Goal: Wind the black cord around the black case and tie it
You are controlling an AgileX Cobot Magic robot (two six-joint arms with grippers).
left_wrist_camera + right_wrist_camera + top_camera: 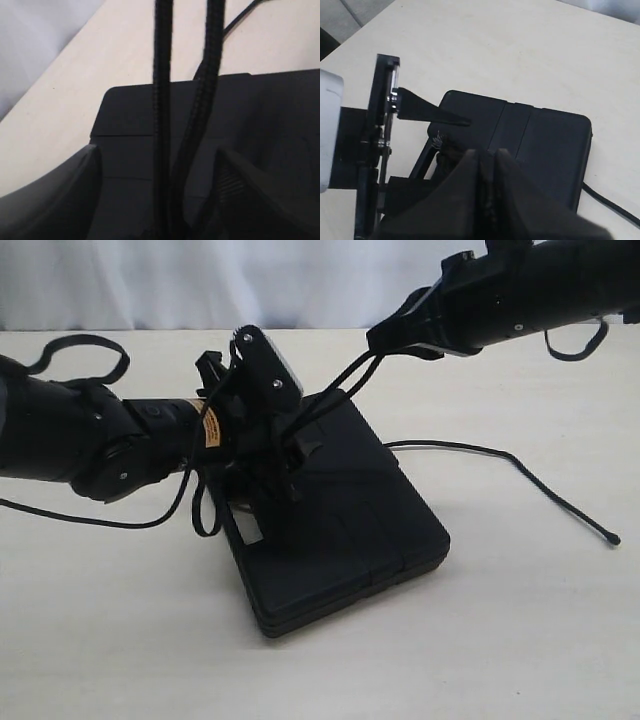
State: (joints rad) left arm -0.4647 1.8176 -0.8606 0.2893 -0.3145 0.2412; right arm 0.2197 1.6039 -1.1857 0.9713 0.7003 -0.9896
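Note:
The black case [350, 530] lies flat on the cream table. Two strands of the black cord [345, 380] rise taut from its far end to my right gripper [378, 340], which hangs above the case's back corner. That gripper [487, 154] is shut on the black cord. A frayed tuft [439, 137] shows at the case's handle end. The cord's free tail [500, 452] trails right across the table. My left gripper [290, 465] hovers low over the case's handle end. Its fingers [60, 200] stand wide apart, open, with both cord strands [161, 75] passing between them above the case [125, 115].
Thin robot cables loop behind the left arm [80, 345] and along the table [100, 520]. The cord's tip [610, 538] rests at the right. A pale curtain [200, 280] backs the table's far edge.

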